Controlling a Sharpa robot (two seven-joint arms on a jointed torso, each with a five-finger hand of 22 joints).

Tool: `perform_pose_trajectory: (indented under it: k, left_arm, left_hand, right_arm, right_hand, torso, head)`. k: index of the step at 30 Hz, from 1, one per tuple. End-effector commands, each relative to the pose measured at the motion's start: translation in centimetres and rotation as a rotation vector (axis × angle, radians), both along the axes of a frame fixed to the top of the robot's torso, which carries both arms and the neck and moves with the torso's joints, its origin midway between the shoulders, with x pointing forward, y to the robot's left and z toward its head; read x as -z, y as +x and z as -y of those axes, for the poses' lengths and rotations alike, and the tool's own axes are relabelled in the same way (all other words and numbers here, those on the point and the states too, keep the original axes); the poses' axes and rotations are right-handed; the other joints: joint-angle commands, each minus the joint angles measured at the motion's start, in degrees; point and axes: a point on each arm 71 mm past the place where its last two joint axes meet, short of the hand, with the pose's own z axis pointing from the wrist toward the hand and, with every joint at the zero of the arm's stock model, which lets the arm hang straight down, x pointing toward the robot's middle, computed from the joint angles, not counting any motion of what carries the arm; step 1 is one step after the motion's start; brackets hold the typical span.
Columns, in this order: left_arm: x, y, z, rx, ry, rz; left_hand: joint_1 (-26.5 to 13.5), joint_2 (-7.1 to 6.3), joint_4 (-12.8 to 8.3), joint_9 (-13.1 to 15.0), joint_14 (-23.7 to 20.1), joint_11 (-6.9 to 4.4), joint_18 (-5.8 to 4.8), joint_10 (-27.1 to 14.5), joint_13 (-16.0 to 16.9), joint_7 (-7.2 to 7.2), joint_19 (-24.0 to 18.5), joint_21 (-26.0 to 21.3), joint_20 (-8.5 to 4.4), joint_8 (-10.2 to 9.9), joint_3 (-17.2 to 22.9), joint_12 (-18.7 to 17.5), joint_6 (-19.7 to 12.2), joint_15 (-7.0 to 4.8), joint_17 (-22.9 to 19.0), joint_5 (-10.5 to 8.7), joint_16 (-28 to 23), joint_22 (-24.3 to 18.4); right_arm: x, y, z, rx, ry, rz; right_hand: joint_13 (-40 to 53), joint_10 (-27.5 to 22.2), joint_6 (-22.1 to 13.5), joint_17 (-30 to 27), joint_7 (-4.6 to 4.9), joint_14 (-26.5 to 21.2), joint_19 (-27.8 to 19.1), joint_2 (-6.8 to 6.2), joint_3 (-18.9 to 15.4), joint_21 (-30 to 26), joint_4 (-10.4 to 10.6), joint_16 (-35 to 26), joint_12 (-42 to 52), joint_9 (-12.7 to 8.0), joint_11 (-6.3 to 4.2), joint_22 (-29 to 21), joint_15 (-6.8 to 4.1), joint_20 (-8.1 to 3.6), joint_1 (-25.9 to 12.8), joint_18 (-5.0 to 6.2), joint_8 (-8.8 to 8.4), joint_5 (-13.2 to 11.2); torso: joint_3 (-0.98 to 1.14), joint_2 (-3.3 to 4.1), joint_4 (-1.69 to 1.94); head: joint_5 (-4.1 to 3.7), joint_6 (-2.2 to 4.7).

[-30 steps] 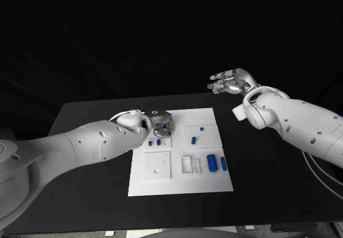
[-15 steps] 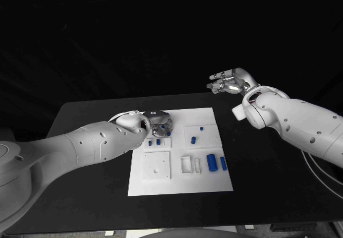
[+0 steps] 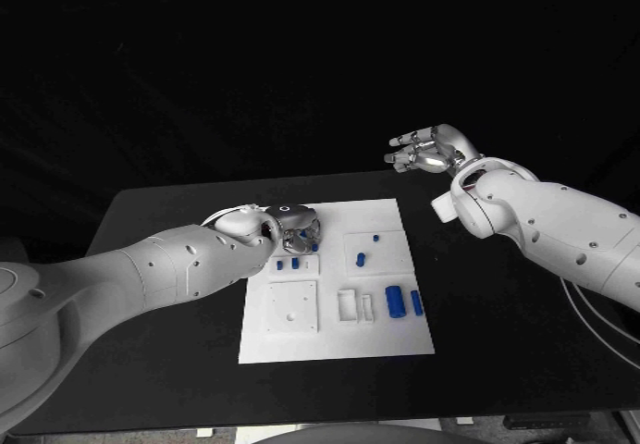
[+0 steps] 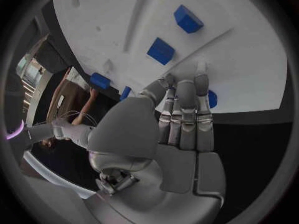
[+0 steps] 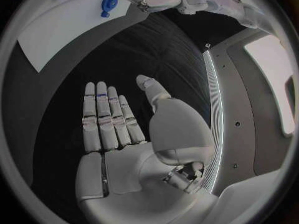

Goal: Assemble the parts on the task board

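White task board [image 3: 334,347] lain mid black table [image 3: 160,370], left hand [image 3: 296,229] lowered at its far left corner, fingers partly closed beside a small blue part [image 3: 307,246], right hand [image 3: 429,151] raised beyond table's far edge, fingers spread, nothing held, other blue parts [image 3: 395,302] scattered on board.

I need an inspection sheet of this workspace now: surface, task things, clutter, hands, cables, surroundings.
Surface: black table, bare round the board.
Task things: white task board in the middle of the table; small blue parts lie on it, two larger ones near its right edge, smaller ones further back.
Clutter: nothing seen.
Hands: left hand is low over the board's far left part, with a blue part at its fingertips; whether it grips it cannot be told. Right hand is raised beyond the table, fingers apart, holding nothing.
Cables: a pale cable hangs under the right arm.
Surroundings: dark.
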Motion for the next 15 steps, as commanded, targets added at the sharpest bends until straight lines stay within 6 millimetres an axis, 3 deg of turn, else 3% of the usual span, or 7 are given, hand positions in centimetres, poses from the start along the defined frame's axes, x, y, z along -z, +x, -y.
perform_pose_trajectory:
  k: [1,15]
  left_arm:
    - [0.38,-0.31,0.29,0.016,-0.009,-0.02]
    - [0.43,-0.5,0.54,0.03,-0.013,-0.033]
  left_hand:
    - [-0.13,-0.07,0.08,-0.09,0.56,0.04,0.23,0.51,0.04,-0.05,0.09,0.32,-0.23,-0.21,0.34,-0.23,-0.81,-0.03,0.1,-0.23,0.28,1.2]
    - [-0.24,-0.91,-0.06,-0.14,0.48,0.4,0.37,-0.69,0.04,-1.03,0.14,0.02,0.03,-0.21,-0.23,-0.23,-3.64,0.25,-0.01,-0.35,0.0,1.09]
  right_arm:
    - [-0.07,-0.01,-0.15,-0.012,0.001,0.006]
    - [-0.06,0.0,-0.1,-0.011,0.0,0.005]
  right_hand:
    - [-0.09,-0.35,-0.05,-0.08,-0.1,-0.36,-0.36,-0.39,0.35,-0.18,-0.14,-0.19,0.14,-0.08,0.07,-0.07,-0.09,0.11,-0.13,0.21,-0.24,0.18]
    - [-0.09,-0.31,0.03,-0.07,-0.12,-0.34,-0.36,-0.48,0.66,-0.18,-0.16,-0.18,0.12,-0.08,0.04,-0.07,-0.11,0.1,-0.22,0.21,-0.24,0.23]
  torso:
    - [0.01,-0.03,-0.07]
    - [-0.01,-0.03,0.0]
  head:
    - [0.05,-0.03]
    - [-0.09,-0.07]
